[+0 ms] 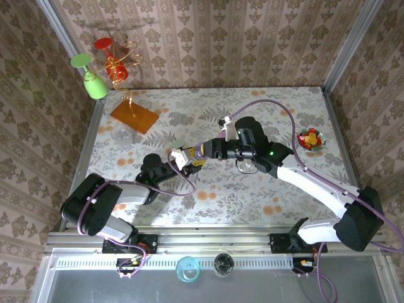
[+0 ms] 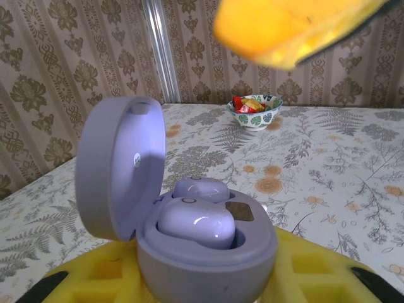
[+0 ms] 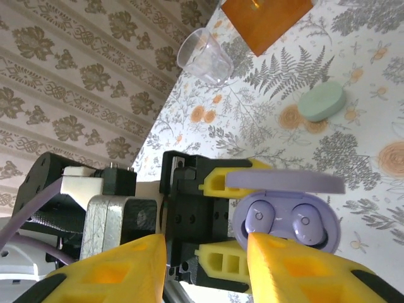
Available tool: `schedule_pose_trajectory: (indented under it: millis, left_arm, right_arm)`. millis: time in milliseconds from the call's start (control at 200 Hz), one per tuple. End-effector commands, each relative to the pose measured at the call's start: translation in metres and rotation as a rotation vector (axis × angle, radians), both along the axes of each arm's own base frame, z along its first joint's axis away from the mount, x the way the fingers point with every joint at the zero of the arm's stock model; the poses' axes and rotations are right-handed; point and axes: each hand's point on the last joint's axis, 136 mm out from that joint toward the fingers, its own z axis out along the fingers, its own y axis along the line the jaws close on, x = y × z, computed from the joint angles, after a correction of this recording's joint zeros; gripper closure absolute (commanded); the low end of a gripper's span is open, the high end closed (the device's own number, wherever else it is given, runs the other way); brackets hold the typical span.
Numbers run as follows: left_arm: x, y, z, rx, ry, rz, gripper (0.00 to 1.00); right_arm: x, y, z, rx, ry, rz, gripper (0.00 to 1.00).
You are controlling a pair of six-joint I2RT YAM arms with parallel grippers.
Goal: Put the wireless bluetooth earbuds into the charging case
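We count two purple earbuds, both seated in one open purple charging case. In the upper part of the right wrist view lie one closed green case, one clear cup and one orange sheet. From above, one bowl of sweets sits at right, and two goblets, green and red, show at upper left.

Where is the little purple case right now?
The purple case sits open in the left gripper, just left of the middle of the table in the top view, with the right gripper close beside it.
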Motion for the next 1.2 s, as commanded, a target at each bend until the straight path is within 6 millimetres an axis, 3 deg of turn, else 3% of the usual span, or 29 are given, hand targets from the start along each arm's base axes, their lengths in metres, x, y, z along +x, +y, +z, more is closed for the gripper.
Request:
schedule_pose_trajectory:
  millis: [0, 260, 610, 655, 850, 1140, 1155, 1195]
  left_arm:
    - [-0.008, 0.003, 0.007, 0.017, -0.07, -0.029, 0.71]
    - [-0.014, 0.005, 0.011, 0.02, -0.069, -0.038, 0.71]
    - [-0.009, 0.011, 0.029, -0.07, -0.036, 0.015, 0.71]
    - [-0.009, 0.011, 0.033, -0.088, -0.033, 0.012, 0.71]
    - [-0.009, 0.01, 0.048, -0.151, -0.01, 0.004, 0.7]
    - [-0.009, 0.009, 0.067, -0.201, -0.005, -0.007, 0.7]
    - [-0.008, 0.009, 0.068, -0.203, -0.005, -0.006, 0.7]
    - [-0.008, 0.009, 0.069, -0.206, -0.004, -0.004, 0.7]
  right_arm:
    - [0.013, -0.003, 0.004, -0.053, -0.025, -0.01, 0.61]
    - [0.026, 0.02, -0.015, -0.078, 0.048, 0.051, 0.62]
    - [0.013, 0.005, -0.008, -0.02, 0.044, 0.02, 0.58]
    - [0.01, 0.0, 0.005, 0.034, 0.038, 0.009, 0.52]
    - [0.007, -0.005, 0.0, 0.222, 0.165, 0.005, 0.36]
    - [-0.005, 0.015, 0.003, 0.419, 0.289, 0.124, 0.36]
    - [-0.003, 0.018, -0.005, 0.417, 0.313, 0.123, 0.37]
    - [-0.002, 0.021, -0.004, 0.44, 0.319, 0.135, 0.37]
